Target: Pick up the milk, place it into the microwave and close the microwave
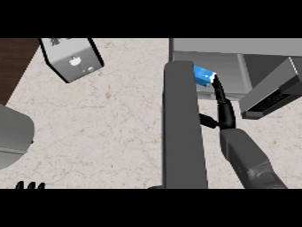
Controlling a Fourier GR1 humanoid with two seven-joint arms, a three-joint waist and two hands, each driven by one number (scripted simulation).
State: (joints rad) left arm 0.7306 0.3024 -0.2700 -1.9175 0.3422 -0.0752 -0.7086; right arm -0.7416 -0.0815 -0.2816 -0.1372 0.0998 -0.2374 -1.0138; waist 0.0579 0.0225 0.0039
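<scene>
Milk point(204, 74) inside microwave point(245, 48) opening, right hand point(222, 99) fingers touching it, grip unclear, door point(183, 128) open, left hand point(30, 185) fingers straight at lower edge

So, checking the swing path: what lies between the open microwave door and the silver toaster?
Only bare speckled counter between door and toaster, head view.
</scene>
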